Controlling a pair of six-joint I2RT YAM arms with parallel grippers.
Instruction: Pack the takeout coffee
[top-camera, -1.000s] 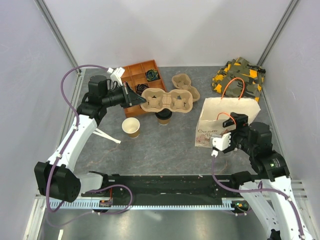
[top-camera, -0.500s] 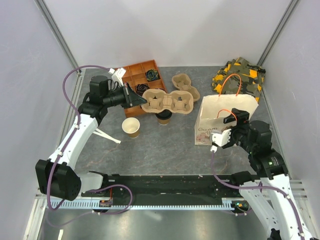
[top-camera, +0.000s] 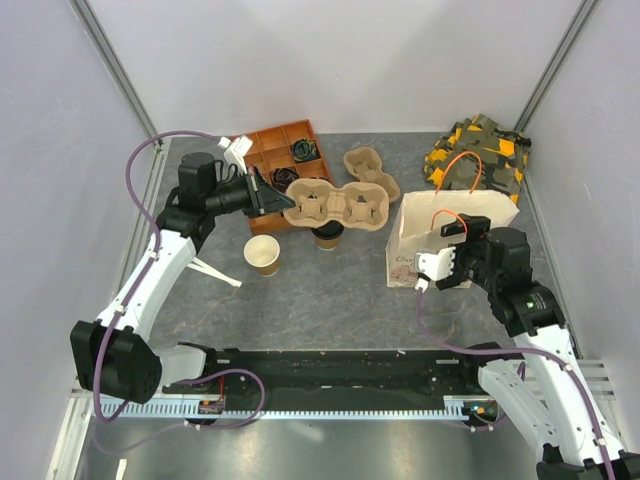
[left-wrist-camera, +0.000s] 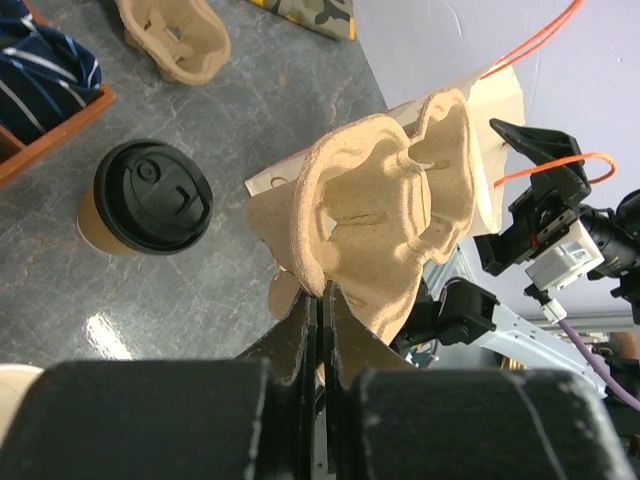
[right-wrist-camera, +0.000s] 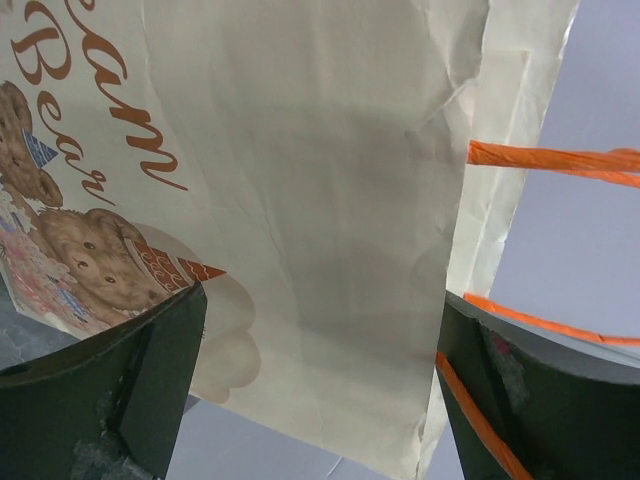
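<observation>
The takeout coffee (top-camera: 327, 236), a tan cup with a black lid (left-wrist-camera: 150, 195), stands on the table, partly under the moulded pulp carrier (top-camera: 335, 203). My left gripper (top-camera: 268, 195) is shut on the carrier's left rim and holds the carrier (left-wrist-camera: 372, 205) raised and tilted above the table, its fingertips (left-wrist-camera: 322, 300) pinching the edge. My right gripper (top-camera: 438, 264) is open right up against the printed face of the paper bag (top-camera: 455, 232). In the right wrist view the bag's wall (right-wrist-camera: 320, 190) fills the space between the wide-apart fingers (right-wrist-camera: 150, 370).
A lidless tan cup (top-camera: 262, 254) stands left of the coffee. Behind are a wooden compartment box (top-camera: 285, 150), a second pulp carrier (top-camera: 372, 170) and a camouflage cloth (top-camera: 480, 152). The bag's orange handles (right-wrist-camera: 550, 160) hang by my right finger. A white stick (top-camera: 215, 272) lies near the left arm.
My right gripper has moved slightly forward, closer against the bag's front. The left gripper and the carrier have stayed almost still.
</observation>
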